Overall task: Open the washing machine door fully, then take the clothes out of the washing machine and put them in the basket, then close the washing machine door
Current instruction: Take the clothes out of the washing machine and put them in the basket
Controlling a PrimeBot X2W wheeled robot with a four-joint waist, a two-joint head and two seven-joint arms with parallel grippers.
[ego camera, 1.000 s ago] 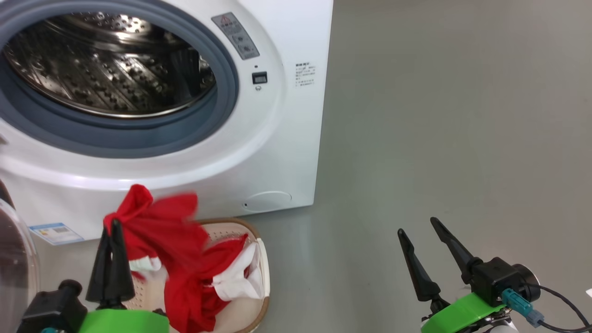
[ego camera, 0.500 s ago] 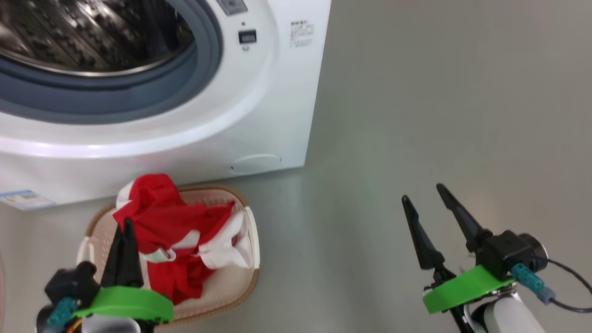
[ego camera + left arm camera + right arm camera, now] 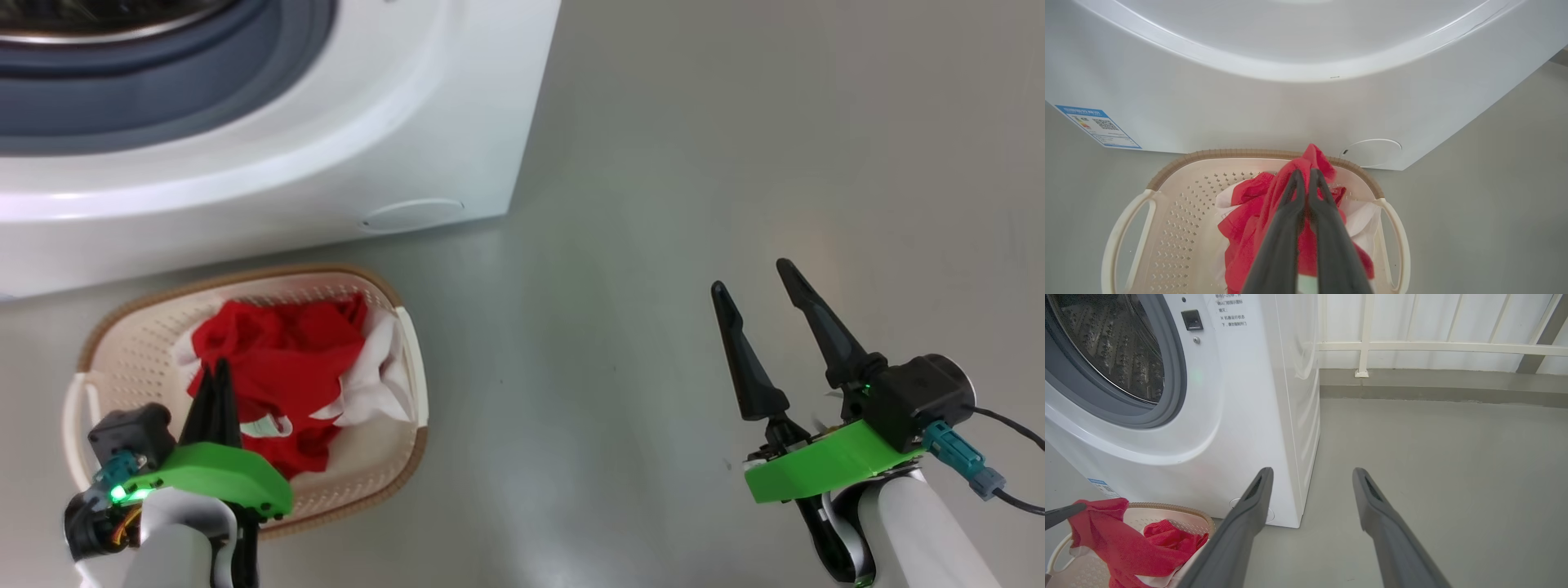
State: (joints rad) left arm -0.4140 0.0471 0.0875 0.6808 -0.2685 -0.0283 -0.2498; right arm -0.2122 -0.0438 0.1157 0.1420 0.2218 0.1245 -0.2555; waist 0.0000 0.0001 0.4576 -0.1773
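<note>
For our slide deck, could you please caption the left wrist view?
Left gripper, shut on red clothes, holds them over the cream basket before the white washing machine.

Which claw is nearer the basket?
Left. The left claw is over the basket, shut on the red clothes; the right claw hangs open over the floor, off to its right.

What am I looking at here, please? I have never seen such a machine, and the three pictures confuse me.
It is a wheeled robot with two arms. One picture comes from its head, looking down; the other two from cameras on its wrists. The dark spikes are gripper fingers. The left gripper is shut on the clothes, red and white, which hang into the basket on the floor. The right gripper is open and holds nothing. Behind stands the washing machine.
</note>
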